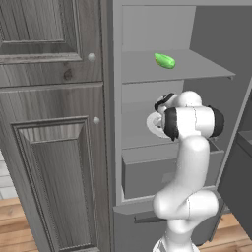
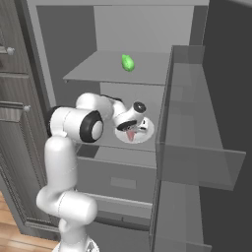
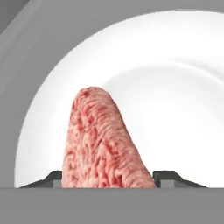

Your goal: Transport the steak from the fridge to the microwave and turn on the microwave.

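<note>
The steak (image 3: 103, 142) is lying on a white plate (image 3: 183, 109) inside the fridge (image 2: 123, 61), the gripper (image 3: 107, 177) partly closing around its near end; it looks soft, light, slippery.

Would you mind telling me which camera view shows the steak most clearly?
The hand view shows the steak best: it is close up on the white plate, between the two finger tips. In the right base view it is a small pink patch under the gripper. In the left base view the arm covers it.
</note>
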